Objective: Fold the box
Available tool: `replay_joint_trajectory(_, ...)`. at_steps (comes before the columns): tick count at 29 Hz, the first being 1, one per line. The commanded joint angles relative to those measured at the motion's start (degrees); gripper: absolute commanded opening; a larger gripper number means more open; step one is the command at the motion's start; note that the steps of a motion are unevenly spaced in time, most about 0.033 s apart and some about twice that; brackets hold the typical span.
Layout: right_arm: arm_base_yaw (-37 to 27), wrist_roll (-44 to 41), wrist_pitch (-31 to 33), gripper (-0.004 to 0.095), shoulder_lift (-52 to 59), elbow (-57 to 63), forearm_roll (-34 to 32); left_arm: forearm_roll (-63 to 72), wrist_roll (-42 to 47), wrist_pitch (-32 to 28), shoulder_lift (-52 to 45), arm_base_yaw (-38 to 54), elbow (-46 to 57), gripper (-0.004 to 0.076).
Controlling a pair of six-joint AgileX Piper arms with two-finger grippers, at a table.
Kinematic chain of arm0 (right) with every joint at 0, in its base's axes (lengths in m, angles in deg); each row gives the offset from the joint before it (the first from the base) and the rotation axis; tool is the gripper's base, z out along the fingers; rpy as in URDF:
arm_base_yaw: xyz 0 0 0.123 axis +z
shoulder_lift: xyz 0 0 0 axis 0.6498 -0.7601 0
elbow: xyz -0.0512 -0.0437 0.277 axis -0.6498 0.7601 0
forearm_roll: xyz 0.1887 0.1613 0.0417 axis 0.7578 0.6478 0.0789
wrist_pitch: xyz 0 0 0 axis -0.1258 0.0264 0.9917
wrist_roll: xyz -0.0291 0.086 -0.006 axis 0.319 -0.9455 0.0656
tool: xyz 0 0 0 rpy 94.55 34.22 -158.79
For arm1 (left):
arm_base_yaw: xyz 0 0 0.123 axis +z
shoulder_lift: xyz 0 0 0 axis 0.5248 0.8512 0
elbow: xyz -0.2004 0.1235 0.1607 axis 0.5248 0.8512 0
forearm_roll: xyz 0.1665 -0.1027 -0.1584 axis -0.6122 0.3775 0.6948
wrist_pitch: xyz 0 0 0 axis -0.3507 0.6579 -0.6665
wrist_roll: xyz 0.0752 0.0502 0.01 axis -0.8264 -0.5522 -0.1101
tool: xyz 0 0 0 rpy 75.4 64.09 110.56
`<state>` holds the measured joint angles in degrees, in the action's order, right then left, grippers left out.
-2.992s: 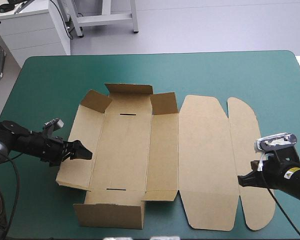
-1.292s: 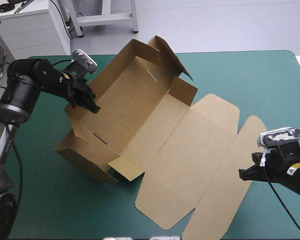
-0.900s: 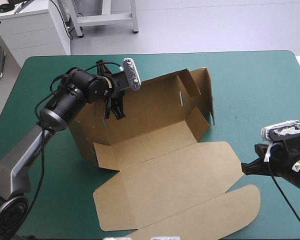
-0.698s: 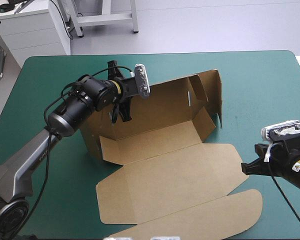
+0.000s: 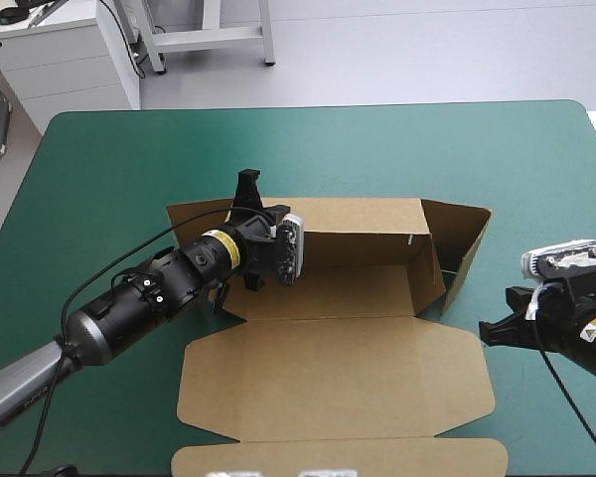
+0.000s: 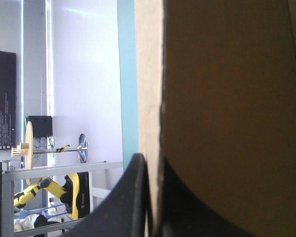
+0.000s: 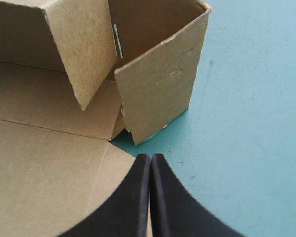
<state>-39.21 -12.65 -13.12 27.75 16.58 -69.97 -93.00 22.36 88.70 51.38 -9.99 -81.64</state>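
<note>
High view, nearest first: the brown cut-board box (image 5: 328, 383) lies mid-desk with its long axis running side to side, parallel to the near edge of the teal-green covered desk (image 5: 109, 149). Its lid lies flat toward that near edge. The open tray sits beyond the lid, with the rear wall and the right end flaps raised. The right end effector (image 5: 485, 332), its black fingers pressed together into one point, hovers just beside the lid's right edge and aims at the tray's right end. Farther back, the left end effector (image 5: 245, 199) is clamped on the rear wall's upper edge near its left end, the board pinched between its fingers.
</note>
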Motion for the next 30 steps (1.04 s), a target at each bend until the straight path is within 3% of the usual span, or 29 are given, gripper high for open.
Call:
replay_joint_trajectory(1,-0.35,-0.09,-2.99,-0.0020,-0.02,-2.21,0.73,0.49,0.34,-3.09,-1.64,-0.24,0.62,-0.0008)
replay_joint_trajectory(4,-0.35,0.25,-3.19,-0.0015,-0.02,-3.35,1.17,0.49,0.34,-4.73,-1.64,-0.24,1.19,-0.0008)
replay_joint_trajectory(7,-0.35,2.06,-4.71,0.0090,-0.02,-6.48,0.94,0.88,0.62,-5.73,-1.64,-0.24,1.19,-0.0008)
replay_joint_trajectory(9,-0.35,2.06,-5.51,0.0203,-0.02,-8.51,0.68,0.88,1.20,-5.73,-1.64,-0.24,1.19,-0.0008)
replay_joint_trajectory(15,-0.35,2.06,-7.63,0.0673,-0.13,-14.70,0.55,0.88,1.42,-5.43,-1.02,-0.24,1.54,-0.0008)
replay_joint_trajectory(17,-0.35,2.06,-8.45,0.0766,-0.38,-16.54,0.55,0.88,1.42,-5.53,-0.95,-0.24,1.54,-0.0008)
replay_joint_trajectory(30,-0.35,-4.63,-7.77,0.0796,-17.83,-29.63,-1.07,0.93,3.13,-4.70,-0.95,-0.16,1.54,-0.0008)
